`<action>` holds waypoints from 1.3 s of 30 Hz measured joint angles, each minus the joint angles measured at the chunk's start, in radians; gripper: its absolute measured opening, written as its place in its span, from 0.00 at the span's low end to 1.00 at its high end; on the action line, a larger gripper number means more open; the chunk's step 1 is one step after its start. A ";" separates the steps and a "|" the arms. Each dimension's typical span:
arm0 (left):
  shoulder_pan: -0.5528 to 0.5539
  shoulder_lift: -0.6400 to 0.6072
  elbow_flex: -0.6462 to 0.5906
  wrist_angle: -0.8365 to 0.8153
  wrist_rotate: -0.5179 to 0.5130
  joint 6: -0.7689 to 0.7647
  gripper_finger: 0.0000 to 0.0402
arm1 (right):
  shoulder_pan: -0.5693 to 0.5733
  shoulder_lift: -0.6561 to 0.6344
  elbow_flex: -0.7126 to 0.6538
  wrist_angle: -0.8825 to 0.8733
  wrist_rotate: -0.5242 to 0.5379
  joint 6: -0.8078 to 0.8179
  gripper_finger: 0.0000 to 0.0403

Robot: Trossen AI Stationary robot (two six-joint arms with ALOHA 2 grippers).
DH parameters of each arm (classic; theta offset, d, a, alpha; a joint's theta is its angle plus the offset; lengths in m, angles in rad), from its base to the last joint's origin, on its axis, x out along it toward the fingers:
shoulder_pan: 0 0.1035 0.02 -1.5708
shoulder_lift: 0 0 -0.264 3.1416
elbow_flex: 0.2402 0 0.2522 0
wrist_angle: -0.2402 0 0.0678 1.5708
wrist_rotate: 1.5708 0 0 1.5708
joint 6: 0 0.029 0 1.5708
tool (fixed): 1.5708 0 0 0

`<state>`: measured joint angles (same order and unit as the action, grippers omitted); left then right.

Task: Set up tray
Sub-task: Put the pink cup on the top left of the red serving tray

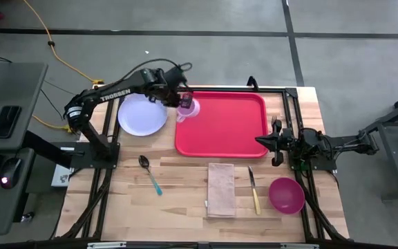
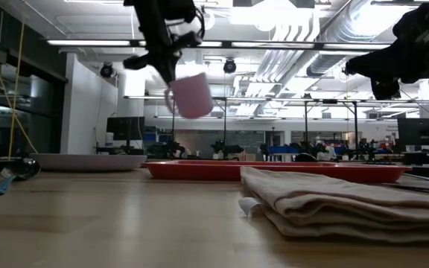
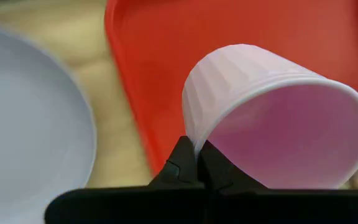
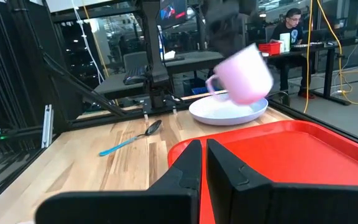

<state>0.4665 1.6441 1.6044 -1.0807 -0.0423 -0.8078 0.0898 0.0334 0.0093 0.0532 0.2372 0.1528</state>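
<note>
Above the tray's left edge, the left gripper (image 1: 182, 102) pinches the rim of a pink cup (image 1: 188, 108), holding it tilted in the air. The red tray (image 1: 226, 131) lies between the white plate (image 1: 141, 115) and the right gripper (image 1: 262, 140), which waits closed and empty at its right rim.

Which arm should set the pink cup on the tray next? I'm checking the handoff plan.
Left. Its gripper is shut on the pink cup's rim, holding it above the tray's left edge. The right gripper is shut, empty, at the tray's right edge.
</note>
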 joint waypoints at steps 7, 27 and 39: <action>0.020 0.105 0.295 -0.153 -0.075 0.069 0.03 | 0.000 0.000 0.000 0.001 0.005 0.003 0.00; 0.095 0.340 0.745 -0.455 -0.083 0.155 0.03 | 0.000 0.000 0.000 0.000 0.003 0.003 0.00; 0.169 0.339 0.745 -0.478 -0.047 0.157 0.03 | 0.000 0.000 0.000 0.001 0.003 0.003 0.00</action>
<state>0.6352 1.9835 2.3493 -1.5589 -0.0893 -0.6510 0.0895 0.0330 0.0093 0.0540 0.2405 0.1562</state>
